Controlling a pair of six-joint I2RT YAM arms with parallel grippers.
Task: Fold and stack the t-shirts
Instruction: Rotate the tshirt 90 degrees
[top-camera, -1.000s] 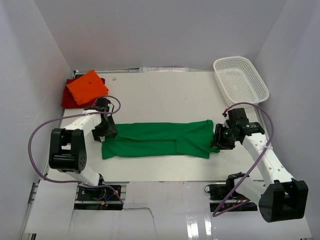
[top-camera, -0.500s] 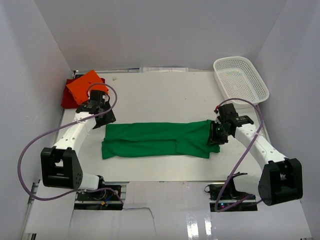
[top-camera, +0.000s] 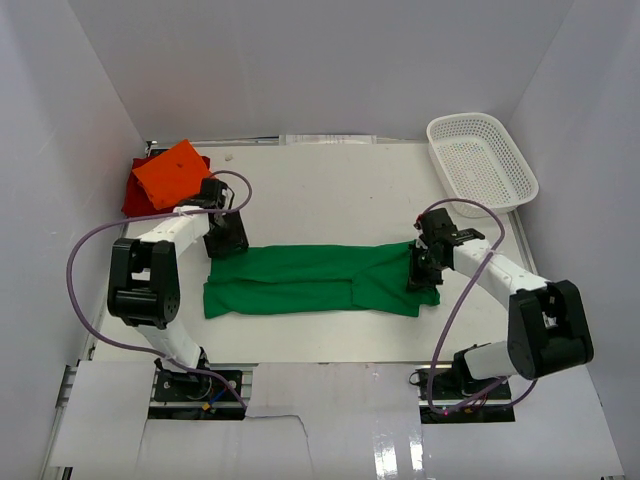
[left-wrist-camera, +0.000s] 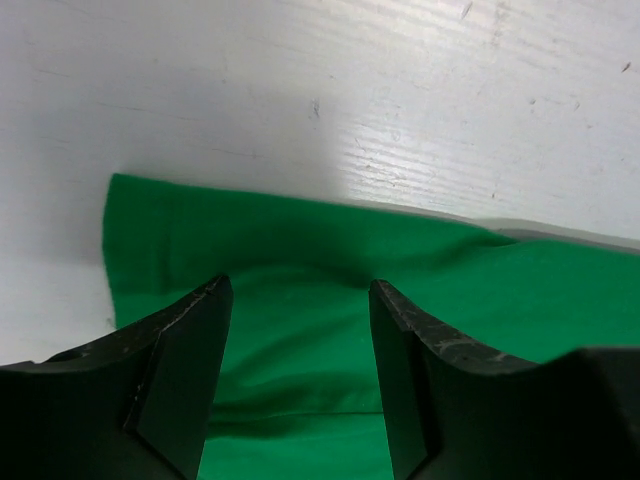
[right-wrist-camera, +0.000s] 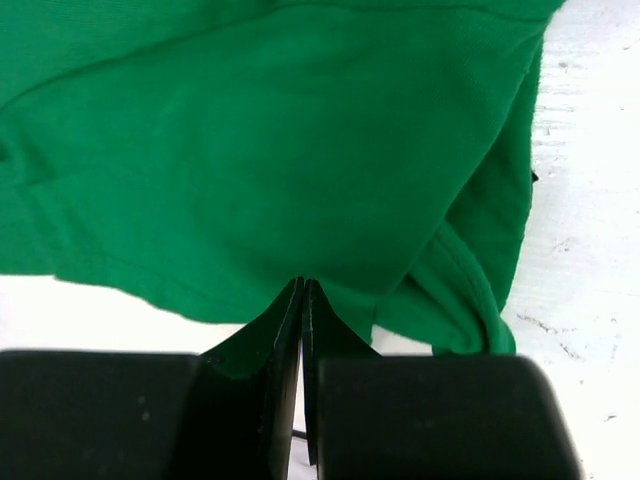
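Note:
A bright green t-shirt (top-camera: 310, 280) lies as a long folded band across the middle of the table. My left gripper (top-camera: 225, 245) is open at its far left corner. In the left wrist view the fingers (left-wrist-camera: 180, 370) straddle the green cloth (left-wrist-camera: 300, 250), with my left gripper (left-wrist-camera: 300, 290) just above it. My right gripper (top-camera: 422, 278) is at the shirt's right end. In the right wrist view my right gripper (right-wrist-camera: 303, 282) is shut, its tips pinched on the near hem of the green t-shirt (right-wrist-camera: 250, 150). An orange t-shirt (top-camera: 175, 172) lies folded on a dark red t-shirt (top-camera: 133, 197) at the back left.
A white mesh basket (top-camera: 430, 128) stands at the back right corner. The white table (top-camera: 330, 190) is bounded by white walls on three sides. Purple cables loop beside both arms.
My right gripper slid left onto the shirt's right end and shut there. My left gripper swung away toward the back, then came down at the shirt's far left corner, still open.

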